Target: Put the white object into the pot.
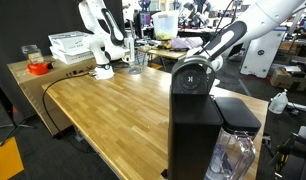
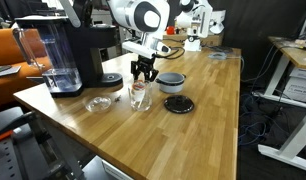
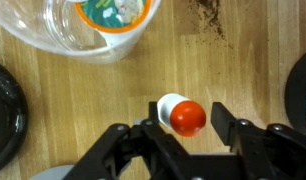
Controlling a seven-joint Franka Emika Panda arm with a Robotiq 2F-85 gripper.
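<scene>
The white object (image 3: pixel 174 107) is a small white cylinder with a red cap (image 3: pixel 188 119). In the wrist view it sits on the wooden table between my fingers. My gripper (image 3: pixel 185 122) is open around it: the left finger is next to it and a gap shows at the right finger. In an exterior view my gripper (image 2: pixel 143 72) is low over the table, just left of the grey pot (image 2: pixel 171 81). The pot's black lid (image 2: pixel 178 104) lies on the table in front of it. The white object is hidden in both exterior views.
A clear cup (image 2: pixel 140 93) with orange and teal contents stands close to my gripper and shows in the wrist view (image 3: pixel 98 25). A black coffee machine (image 2: pixel 78 55) stands at the table's end and blocks an exterior view (image 1: pixel 193 110). A glass dish (image 2: pixel 98 103) lies near it.
</scene>
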